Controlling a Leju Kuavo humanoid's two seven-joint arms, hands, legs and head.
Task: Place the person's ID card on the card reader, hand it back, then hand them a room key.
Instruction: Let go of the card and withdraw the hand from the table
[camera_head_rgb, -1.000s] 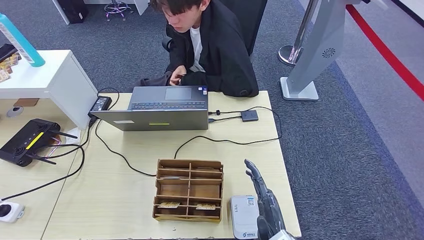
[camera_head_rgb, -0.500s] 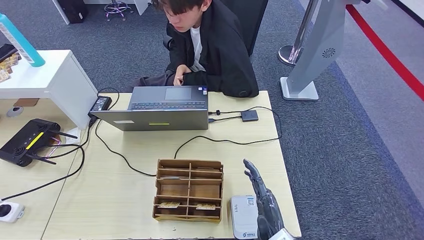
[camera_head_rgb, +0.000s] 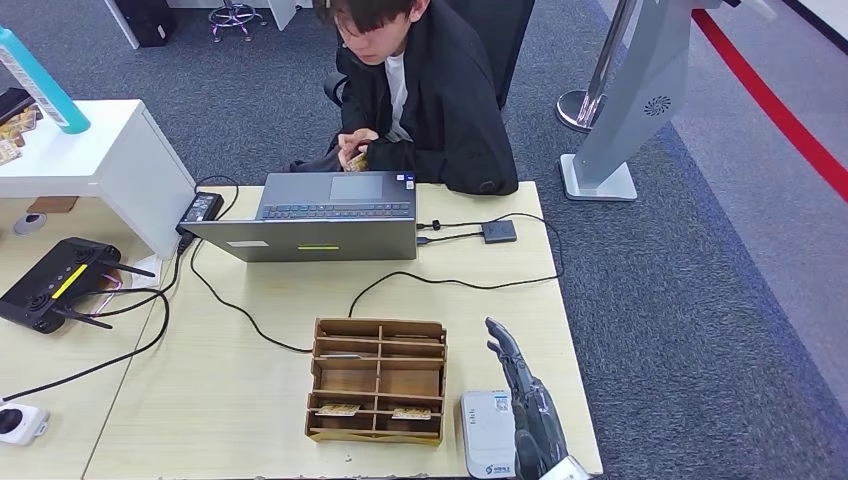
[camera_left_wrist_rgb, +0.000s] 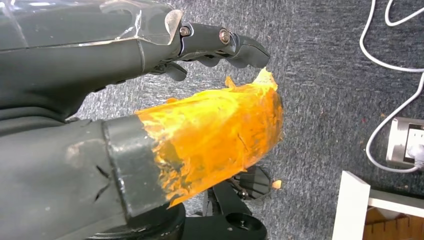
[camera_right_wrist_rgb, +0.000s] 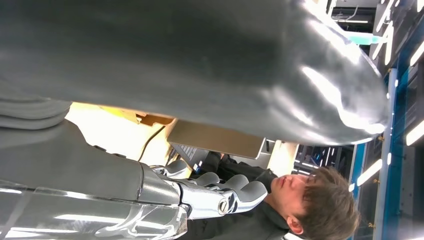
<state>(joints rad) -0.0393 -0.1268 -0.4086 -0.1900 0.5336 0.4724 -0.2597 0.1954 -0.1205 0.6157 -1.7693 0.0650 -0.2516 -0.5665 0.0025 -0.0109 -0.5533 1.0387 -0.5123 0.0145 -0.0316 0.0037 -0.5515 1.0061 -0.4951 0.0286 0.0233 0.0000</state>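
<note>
A: where's the ID card (camera_head_rgb: 356, 160) right now?

B: top center, in the person's hands (camera_head_rgb: 352, 150) behind the laptop (camera_head_rgb: 325, 215). card reader (camera_head_rgb: 488, 433) sits bottom center on the tabletop (camera_head_rgb: 250, 380), just right of the wooden organizer (camera_head_rgb: 377, 380).

A: and the robot?

B: right hand (camera_head_rgb: 525, 395) is next to the reader, fingers out straight, holding nothing. left hand (camera_left_wrist_rgb: 150, 100) hangs over carpet, fingers nearly straight, nothing in it.

A grey laptop (camera_head_rgb: 335, 215) is sitting open on the pale wooden table (camera_head_rgb: 240, 370), with a black cable (camera_head_rgb: 455, 282) trailing from it. A black remote controller is lying at the left, beside a white shelf (camera_head_rgb: 95, 165). A wooden compartment organiser (camera_head_rgb: 377, 380) is standing near the front edge.
</note>
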